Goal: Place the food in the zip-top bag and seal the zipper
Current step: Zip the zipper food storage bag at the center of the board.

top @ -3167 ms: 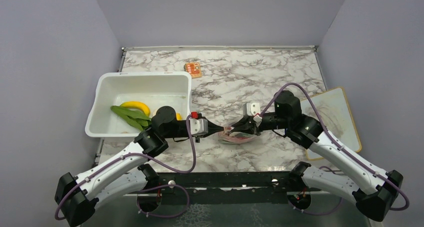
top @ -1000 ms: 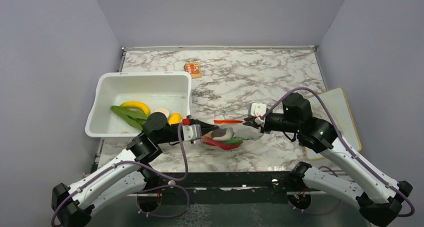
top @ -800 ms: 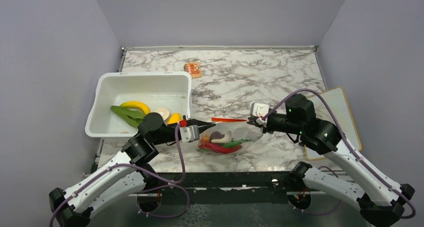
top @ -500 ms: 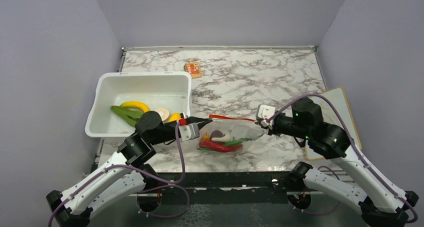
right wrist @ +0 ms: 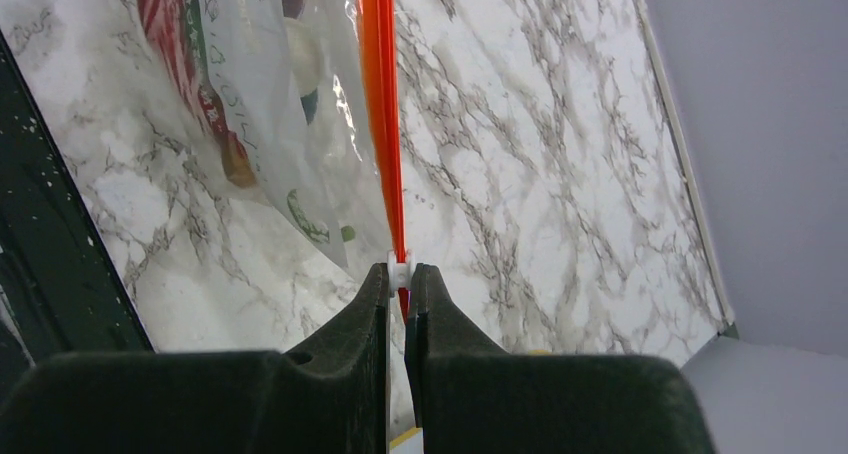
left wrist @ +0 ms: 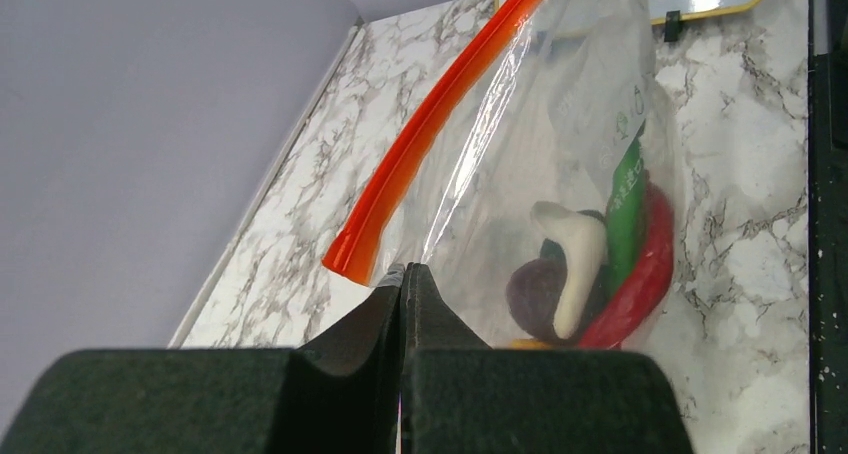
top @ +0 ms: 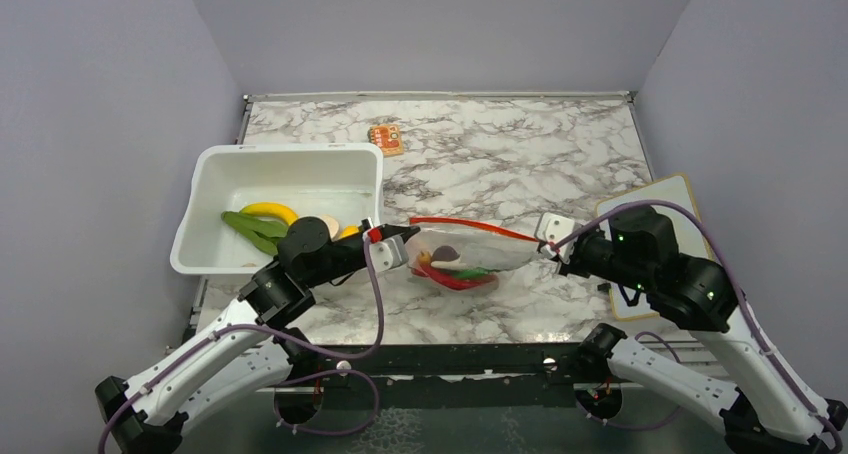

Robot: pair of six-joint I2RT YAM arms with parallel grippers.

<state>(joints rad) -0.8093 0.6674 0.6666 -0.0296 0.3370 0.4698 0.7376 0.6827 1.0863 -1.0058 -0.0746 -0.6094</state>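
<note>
Top view: over the last second the right hand (top: pixel 548 240) has drawn rightward, stretching the zipper (top: pixel 470 225) taut from the left hand (top: pixel 404 236). The zip-top bag (top: pixel 485 252) sags between them above the bench (top: pixel 500 154), with a red chilli (top: pixel 455 277) inside.
Left wrist: the hand is pinched tight on the bag's corner.
Right wrist: the hand is clamped on the white tab (right wrist: pixel 399 267), so sealing looks nearly done.

The zip-top bag (top: pixel 482 248), food (top: pixel 455 277) inside, is right of the tub (top: pixel 290 177).
</note>
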